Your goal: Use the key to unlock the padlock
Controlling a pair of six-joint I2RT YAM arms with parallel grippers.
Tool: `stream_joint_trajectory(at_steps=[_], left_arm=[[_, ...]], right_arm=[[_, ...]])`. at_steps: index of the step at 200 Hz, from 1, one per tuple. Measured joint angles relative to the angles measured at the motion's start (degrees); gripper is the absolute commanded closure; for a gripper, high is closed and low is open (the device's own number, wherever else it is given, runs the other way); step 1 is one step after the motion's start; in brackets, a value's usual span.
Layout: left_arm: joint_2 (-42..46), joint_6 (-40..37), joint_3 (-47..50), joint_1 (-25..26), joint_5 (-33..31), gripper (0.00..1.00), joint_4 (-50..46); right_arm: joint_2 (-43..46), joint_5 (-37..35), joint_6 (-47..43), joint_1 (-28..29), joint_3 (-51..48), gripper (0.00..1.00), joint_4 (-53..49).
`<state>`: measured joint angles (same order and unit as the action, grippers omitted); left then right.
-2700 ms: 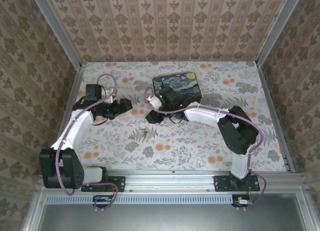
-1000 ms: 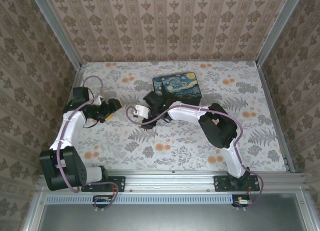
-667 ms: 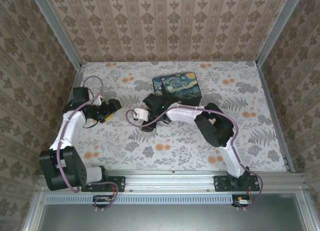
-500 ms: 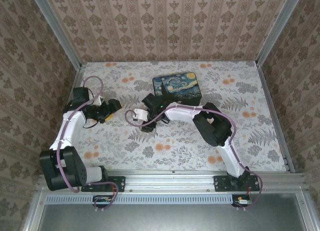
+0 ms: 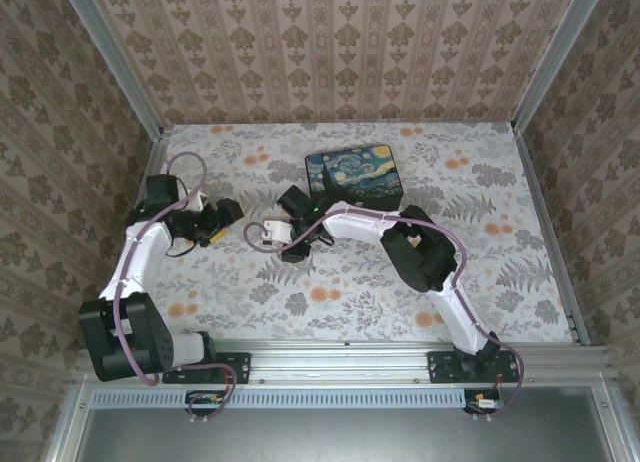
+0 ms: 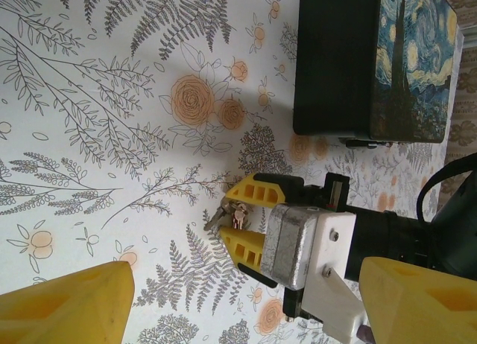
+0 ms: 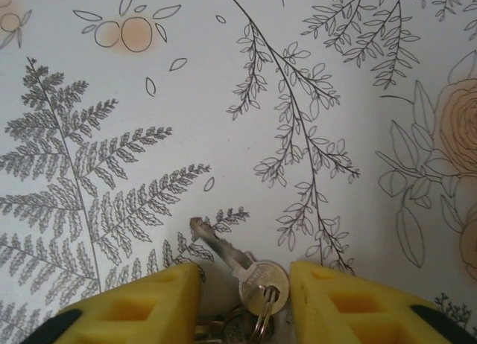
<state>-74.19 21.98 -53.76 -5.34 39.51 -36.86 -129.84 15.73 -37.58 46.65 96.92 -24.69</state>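
Top external view: the left gripper [image 5: 235,217] is held well above the table [image 5: 330,302], well left of the painted box [image 5: 355,174]. The right gripper [image 5: 293,252] points down at the table in front of the box's near left corner. Since the earliest frame, the right arm has swung left from beside the box and now covers the spot where the key lay exposed. The left arm has held its pose over the last second.

Left wrist view: the left fingers [image 6: 67,307] stand wide apart with nothing between them. Ahead, the right gripper's yellow fingers straddle the key [image 6: 227,214], which lies flat on the table.

Right wrist view: the right fingers [image 7: 141,307] are partly spread. The key head and its ring sit in the gap. Contact cannot be confirmed.
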Motion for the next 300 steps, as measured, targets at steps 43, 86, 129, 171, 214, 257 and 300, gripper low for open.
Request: stream_joint_trajectory(at_steps=[43,86,129,171,214,257,300], left_arm=[[0.1,0.0,0.0,0.0,0.0,0.2,0.0],[2.0,0.5,2.0,1.7,-0.1,0.21,0.4],[3.4,2.5,6.7,5.4,-0.2,0.21,2.0],[3.4,4.0,8.3,7.6,-0.3,0.24,4.3],[3.4,5.0,8.3,9.9,-0.9,0.29,6.0],[3.4,14.9,14.0,13.2,2.1,0.3,18.2],[2.0,37.8,20.5,14.4,2.4,0.23,35.4]], right_arm=[[0.0,0.0,0.9,0.3,0.5,0.81,-1.5],[1.0,0.5,5.3,-0.1,0.5,0.9,-3.1],[4.4,4.9,13.1,-2.1,-2.6,0.93,-4.0],[8.9,7.8,19.3,-3.7,-7.0,0.95,-3.6],[11.4,10.3,24.9,-5.2,-9.1,0.96,-1.1],[18.2,13.5,35.0,-7.9,-12.8,0.97,1.7],[24.3,14.8,44.2,-9.0,-12.8,0.98,2.9]])
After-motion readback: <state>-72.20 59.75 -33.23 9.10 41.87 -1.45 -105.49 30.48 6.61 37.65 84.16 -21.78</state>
